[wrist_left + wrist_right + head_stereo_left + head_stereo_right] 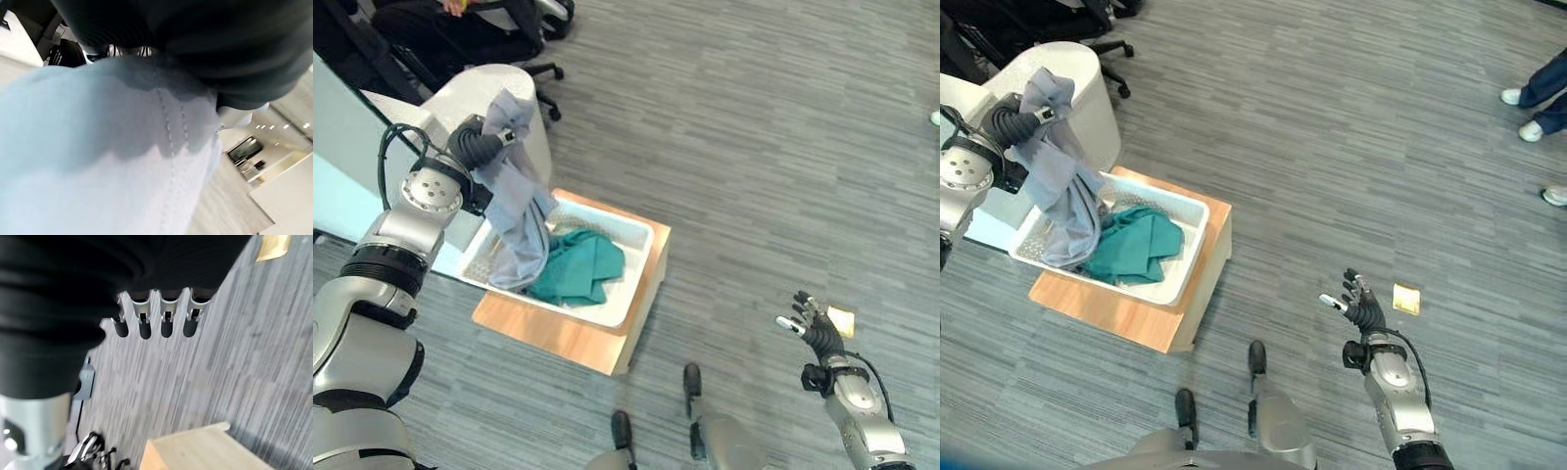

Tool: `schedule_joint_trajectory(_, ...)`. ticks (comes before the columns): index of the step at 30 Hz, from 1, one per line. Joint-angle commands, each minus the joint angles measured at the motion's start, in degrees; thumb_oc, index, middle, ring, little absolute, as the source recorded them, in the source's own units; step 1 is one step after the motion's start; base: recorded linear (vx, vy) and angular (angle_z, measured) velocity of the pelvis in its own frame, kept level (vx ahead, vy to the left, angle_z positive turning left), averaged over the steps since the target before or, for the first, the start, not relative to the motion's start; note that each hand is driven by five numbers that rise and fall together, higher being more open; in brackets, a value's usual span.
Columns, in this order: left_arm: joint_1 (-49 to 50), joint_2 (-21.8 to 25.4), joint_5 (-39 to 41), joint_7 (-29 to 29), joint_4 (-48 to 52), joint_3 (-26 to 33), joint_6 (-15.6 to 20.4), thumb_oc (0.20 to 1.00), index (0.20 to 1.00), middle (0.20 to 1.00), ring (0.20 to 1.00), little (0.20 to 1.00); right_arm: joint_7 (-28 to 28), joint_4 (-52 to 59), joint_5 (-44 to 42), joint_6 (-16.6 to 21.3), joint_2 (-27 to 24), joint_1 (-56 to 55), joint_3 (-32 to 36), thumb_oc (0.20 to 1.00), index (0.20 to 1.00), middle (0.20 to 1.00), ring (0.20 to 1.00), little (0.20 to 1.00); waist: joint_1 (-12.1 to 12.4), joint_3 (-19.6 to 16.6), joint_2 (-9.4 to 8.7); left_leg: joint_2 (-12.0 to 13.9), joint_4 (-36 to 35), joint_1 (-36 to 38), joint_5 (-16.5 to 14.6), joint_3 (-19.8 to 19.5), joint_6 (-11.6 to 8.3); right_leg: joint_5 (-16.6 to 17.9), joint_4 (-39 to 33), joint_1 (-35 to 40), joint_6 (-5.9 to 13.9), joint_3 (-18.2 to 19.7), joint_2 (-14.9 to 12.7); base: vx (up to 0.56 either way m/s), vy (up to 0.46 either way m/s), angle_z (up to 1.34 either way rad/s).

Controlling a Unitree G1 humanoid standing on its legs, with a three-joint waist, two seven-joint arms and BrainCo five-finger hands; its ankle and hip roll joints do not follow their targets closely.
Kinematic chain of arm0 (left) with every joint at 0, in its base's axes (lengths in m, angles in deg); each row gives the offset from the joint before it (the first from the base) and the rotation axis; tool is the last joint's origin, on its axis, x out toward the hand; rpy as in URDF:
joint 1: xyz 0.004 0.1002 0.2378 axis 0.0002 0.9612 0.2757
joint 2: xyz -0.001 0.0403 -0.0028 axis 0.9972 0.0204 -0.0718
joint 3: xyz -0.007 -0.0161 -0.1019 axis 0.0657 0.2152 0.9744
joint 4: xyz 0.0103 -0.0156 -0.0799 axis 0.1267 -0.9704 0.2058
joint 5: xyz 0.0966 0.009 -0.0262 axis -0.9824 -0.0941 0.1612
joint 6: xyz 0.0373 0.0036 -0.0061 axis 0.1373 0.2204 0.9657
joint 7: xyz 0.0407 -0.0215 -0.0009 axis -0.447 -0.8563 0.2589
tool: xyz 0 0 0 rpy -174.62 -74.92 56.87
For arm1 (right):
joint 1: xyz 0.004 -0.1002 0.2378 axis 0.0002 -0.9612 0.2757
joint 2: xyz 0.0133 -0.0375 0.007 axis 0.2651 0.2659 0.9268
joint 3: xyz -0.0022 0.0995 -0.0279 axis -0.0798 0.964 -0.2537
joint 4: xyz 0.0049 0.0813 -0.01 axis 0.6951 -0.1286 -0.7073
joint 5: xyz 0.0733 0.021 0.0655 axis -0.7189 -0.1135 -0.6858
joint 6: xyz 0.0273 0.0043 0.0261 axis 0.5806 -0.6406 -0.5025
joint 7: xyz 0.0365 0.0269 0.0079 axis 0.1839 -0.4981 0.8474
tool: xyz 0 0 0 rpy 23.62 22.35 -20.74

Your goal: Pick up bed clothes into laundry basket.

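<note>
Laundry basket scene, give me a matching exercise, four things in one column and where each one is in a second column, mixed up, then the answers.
Things:
1. grey garment
2. green cloth
3. laundry basket
4. yellow paper

Places:
A. flat on the carpet near the right hand
B. on the wooden platform
C. hanging from the left hand, lower end in the basket
D. lying inside the basket

Pairs: 1-C, 2-D, 3-B, 4-A
</note>
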Motion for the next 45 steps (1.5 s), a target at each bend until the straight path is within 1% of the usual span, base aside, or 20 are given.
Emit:
schedule_joint_trajectory(1, -4.15, 1.88, -6.02, 0.09, -3.38, 3.90, 0.67, 0.200, 0.200, 0.200, 0.200, 0.200, -0.24, 4.50, 0.30, 3.61, -0.03, 1.69, 2.87, 1.000, 1.000, 1.000, 1.000, 1.000, 0.30, 1.35, 0.24, 1.54, 0.29, -2.24, 1.12, -1.46, -0.09, -9.19, 0.71, 7.45, 7.64, -2.25, -3.51, -0.01, 0.009, -0.20)
schedule_joint_trajectory(6, -4.34, -0.29, -12.70, -0.73, -7.90, 2.83, -0.86, 0.200, 0.200, 0.200, 0.200, 0.200, -0.40, 5.53, 0.09, 3.68, -0.60, 1.28, 2.84, 1.000, 1.000, 1.000, 1.000, 1.000, -0.02, 2.46, -0.42, 1.74, 0.29, -2.62, 1.25, -1.14, -0.07, -8.97, 0.71, 6.76, 7.49, -1.79, -3.28, -0.01, 0.000, -0.05)
schedule_joint_trajectory(10, -4.31, -0.84, -16.22, 1.39, -11.30, 1.89, -2.09, 0.200, 0.200, 0.200, 0.200, 0.200, -0.52, 5.96, -0.17, 3.58, -0.69, 0.97, 2.74, 1.000, 1.000, 1.000, 1.000, 1.000, -0.01, 3.50, -0.69, 1.82, 0.29, -3.01, 1.40, -0.99, 0.02, -8.85, 0.71, 6.38, 7.41, -1.71, -3.17, -0.01, -0.002, -0.01)
schedule_joint_trajectory(14, -1.39, -1.13, -18.93, 3.84, -7.75, 0.89, -1.29, 0.200, 0.200, 0.200, 0.200, 0.200, -0.11, 7.01, 0.09, 3.58, -0.73, 0.30, 2.53, 1.000, 1.000, 1.000, 1.000, 1.000, 0.25, 4.66, -0.86, 1.67, 0.29, -3.20, 1.29, -0.88, 0.16, -8.79, 0.84, 5.92, 7.30, -1.45, -3.24, -0.02, 0.002, -0.03)
schedule_joint_trajectory(15, -1.18, -1.19, -21.24, 4.12, -6.47, -0.61, -1.10, 0.818, 0.818, 0.818, 0.818, 0.818, 0.04, 7.03, 0.32, 3.80, -0.72, 0.16, 2.35, 1.000, 1.000, 1.000, 1.000, 1.000, 0.19, 4.86, -0.76, 1.60, 0.29, -3.34, 1.28, -0.84, 0.22, -8.77, 0.86, 5.78, 7.26, -1.39, -3.26, 0.00, 0.000, 0.00)
schedule_joint_trajectory(16, -1.54, -1.38, -22.24, 3.92, -6.32, -1.40, -1.04, 1.000, 1.000, 1.000, 1.000, 1.000, 0.05, 7.18, 0.37, 3.90, -0.81, 0.16, 2.12, 1.000, 1.000, 1.000, 1.000, 1.000, 0.14, 5.07, -0.88, 1.62, 0.29, -3.41, 1.29, -0.91, 0.22, -8.68, 0.88, 5.65, 7.25, -1.51, -3.25, 0.00, 0.000, 0.00)
schedule_joint_trajectory(23, -4.39, 0.21, -24.55, 3.07, -2.25, -4.79, 0.29, 1.000, 1.000, 1.000, 1.000, 1.000, 0.65, 7.08, 0.59, 4.21, -1.25, -0.27, 1.51, 1.000, 1.000, 1.000, 1.000, 1.000, 0.24, 5.02, -0.55, 1.50, 0.29, -3.42, 1.22, -1.04, 0.15, -8.74, 0.77, 5.86, 7.34, -1.79, -3.22, 0.00, 0.000, 0.00)
schedule_joint_trajectory(26, -7.20, 4.11, -28.12, 3.51, 1.77, -9.15, 0.74, 1.000, 1.000, 1.000, 1.000, 1.000, 1.21, 6.71, 0.68, 4.06, -1.95, -0.42, 1.22, 1.000, 1.000, 1.000, 1.000, 1.000, 0.55, 4.39, 0.13, 1.51, 0.29, -3.11, 1.12, -1.16, 0.17, -8.86, 0.72, 6.28, 7.44, -2.00, -3.36, 0.00, 0.000, 0.00)
schedule_joint_trajectory(30, -8.72, 7.27, -30.52, 3.96, 4.80, -12.18, 1.00, 1.000, 1.000, 1.000, 1.000, 1.000, 1.90, 7.25, 0.81, 3.94, -2.17, -0.89, 1.56, 1.000, 1.000, 1.000, 1.000, 1.000, 1.08, 3.90, 0.34, 1.49, 0.29, -2.62, 0.99, -1.31, 0.13, -9.16, 0.71, 6.96, 7.55, -2.54, -3.47, 0.00, 0.000, 0.00)
schedule_joint_trajectory(33, -8.15, 9.41, -31.10, 3.32, 8.48, -11.90, 1.35, 1.000, 1.000, 1.000, 1.000, 1.000, 2.35, 7.77, 1.07, 3.93, -2.71, -0.86, 1.81, 1.000, 1.000, 1.000, 1.000, 1.000, 1.67, 3.43, 0.44, 1.47, 0.29, -2.18, 0.85, -1.67, 0.11, -9.45, 0.71, 7.60, 7.54, -3.10, -3.58, 0.01, -0.007, 0.03)
schedule_joint_trajectory(35, -5.18, 11.85, -27.64, 1.56, 14.35, -7.43, 1.78, 1.000, 1.000, 1.000, 1.000, 1.000, 2.33, 8.05, 0.98, 4.00, -2.73, -0.39, 2.51, 1.000, 1.000, 1.000, 1.000, 1.000, 2.71, 3.04, 0.36, 1.40, 0.29, -1.98, 0.80, -2.00, 0.12, -9.68, 0.71, 8.13, 7.49, -3.63, -3.67, 0.01, -0.009, 0.11)
schedule_joint_trajectory(36, -1.24, 13.38, -25.21, 1.25, 17.81, -3.32, 1.75, 1.000, 1.000, 1.000, 1.000, 1.000, 2.33, 8.35, 0.97, 3.93, -2.82, -0.38, 2.75, 1.000, 1.000, 1.000, 1.000, 1.000, 2.99, 2.85, 0.48, 1.36, 0.29, -1.82, 0.73, -2.10, 0.14, -9.76, 0.71, 8.34, 7.46, -3.81, -3.71, 0.02, -0.001, 0.05)
schedule_joint_trajectory(37, 5.51, 14.74, -20.66, -0.07, 22.34, 4.27, 2.29, 1.000, 1.000, 1.000, 1.000, 1.000, 2.35, 8.61, 1.01, 3.88, -2.65, -0.41, 3.37, 1.000, 1.000, 1.000, 1.000, 1.000, 3.60, 2.71, 0.50, 1.30, 0.29, -1.53, 0.63, -2.28, 0.18, -9.82, 0.71, 8.76, 7.38, -3.95, -3.76, 0.04, 0.003, 0.05)
schedule_joint_trajectory(38, 20.85, 15.31, -11.13, -0.70, 29.89, 19.01, 3.91, 1.000, 1.000, 1.000, 1.000, 1.000, 2.33, 9.00, 1.41, 3.50, -1.67, -0.69, 5.22, 1.000, 1.000, 1.000, 1.000, 1.000, 5.59, 2.26, 0.37, 1.24, 0.29, -0.88, 0.15, -2.62, 0.23, -10.27, 0.71, 9.63, 7.14, -4.22, -3.78, 0.02, 0.003, 0.04)
schedule_joint_trajectory(39, 23.68, 15.35, -11.28, -0.58, 30.86, 21.76, 3.74, 1.000, 1.000, 1.000, 1.000, 1.000, 2.32, 9.05, 1.40, 3.46, -2.30, -0.51, 4.63, 1.000, 1.000, 1.000, 1.000, 1.000, 4.79, 2.04, 0.67, 1.19, 0.29, -1.13, 0.42, -2.60, 0.24, -10.04, 0.71, 9.37, 7.12, -4.19, -3.83, 0.04, 0.004, -0.01)
schedule_joint_trajectory(40, 30.65, 13.16, -5.67, -1.61, 33.22, 28.42, 5.04, 1.000, 1.000, 1.000, 1.000, 1.000, 2.34, 9.34, 1.72, 3.24, -1.55, -0.81, 5.81, 1.000, 1.000, 1.000, 1.000, 1.000, 6.14, 1.83, 0.48, 1.19, 0.29, -0.63, 0.02, -2.76, 0.28, -10.40, 0.71, 9.94, 7.01, -4.39, -3.85, 0.00, 0.000, 0.00)
schedule_joint_trajectory(41, 32.42, 13.10, -5.72, -1.52, 33.87, 30.13, 4.94, 1.000, 1.000, 1.000, 1.000, 1.000, 2.34, 9.39, 1.72, 3.21, -1.92, -0.69, 5.40, 1.000, 1.000, 1.000, 1.000, 1.000, 5.63, 1.72, 0.63, 1.15, 0.29, -0.79, 0.25, -2.71, 0.29, -10.19, 0.71, 9.76, 6.99, -4.33, -3.88, 0.05, 0.038, 0.21)
schedule_joint_trajectory(42, 54.97, -3.85, 6.92, -2.44, 42.89, 50.02, 7.59, 1.000, 1.000, 1.000, 1.000, 1.000, 2.62, 10.10, 2.19, 3.00, -0.36, -0.29, 7.00, 1.000, 1.000, 1.000, 1.000, 1.000, 6.89, 0.29, 0.47, 0.85, 0.29, -0.08, -0.31, -3.20, 0.55, -10.83, 0.71, 10.79, 6.43, -4.58, -4.07, 0.05, 0.044, 0.16)
schedule_joint_trajectory(44, 61.31, -23.08, 13.31, -5.49, 45.53, 53.55, 8.77, 1.000, 1.000, 1.000, 1.000, 1.000, 2.53, 10.08, 1.60, 3.34, 2.14, -0.29, 7.17, 1.000, 1.000, 1.000, 1.000, 1.000, 7.83, -0.28, 0.08, 0.65, 0.29, 0.47, -0.67, -3.70, 0.84, -11.30, 0.71, 11.71, 5.98, -4.78, -4.26, 0.06, 0.032, -0.07)
schedule_joint_trajectory(45, 64.06, -30.05, 14.33, -6.71, 45.92, 53.66, 8.80, 1.000, 1.000, 1.000, 1.000, 1.000, 2.53, 10.00, 1.39, 3.66, 3.37, -0.44, 7.42, 1.000, 1.000, 1.000, 1.000, 1.000, 8.35, -0.51, -0.13, 0.54, 0.29, 0.86, -1.03, -4.05, 1.02, -11.75, 0.80, 12.32, 5.69, -5.02, -4.27, 0.02, 0.005, 0.23)
